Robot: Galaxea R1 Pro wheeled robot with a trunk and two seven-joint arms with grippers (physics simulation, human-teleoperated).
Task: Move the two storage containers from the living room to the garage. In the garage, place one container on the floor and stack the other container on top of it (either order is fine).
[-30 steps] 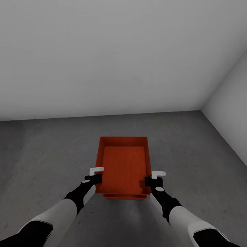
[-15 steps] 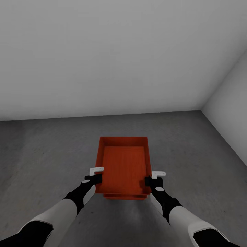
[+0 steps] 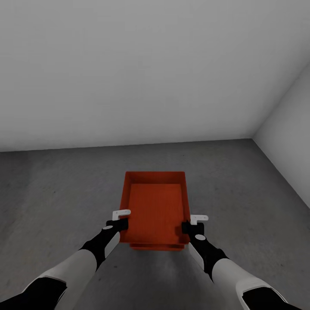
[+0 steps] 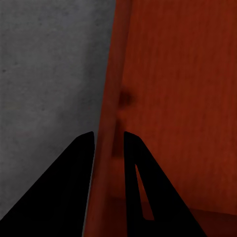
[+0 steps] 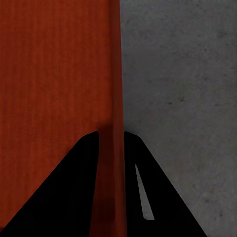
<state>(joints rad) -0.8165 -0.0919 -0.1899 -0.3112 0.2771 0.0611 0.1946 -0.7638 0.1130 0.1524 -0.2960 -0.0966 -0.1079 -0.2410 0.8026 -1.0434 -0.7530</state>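
In the head view a red-orange open-topped storage container [image 3: 155, 206] sits squarely over the second storage container [image 3: 155, 247], of which a thin red strip shows under the near edge. Only the lower one is on the dark concrete garage floor [image 3: 56, 193]. My left gripper [image 3: 120, 224] is shut on the upper container's left wall near its front corner, and my right gripper [image 3: 187, 227] is shut on the right wall. In the left wrist view the gripper [image 4: 108, 136] straddles the wall [image 4: 111, 94], and in the right wrist view the gripper [image 5: 112, 134] straddles the wall [image 5: 115, 74].
A white wall [image 3: 129, 64] runs across the back, about a container's length beyond the stack. Another white wall [image 3: 288, 142] closes the right side and meets it in a corner. Grey concrete spreads to the left and right of the containers.
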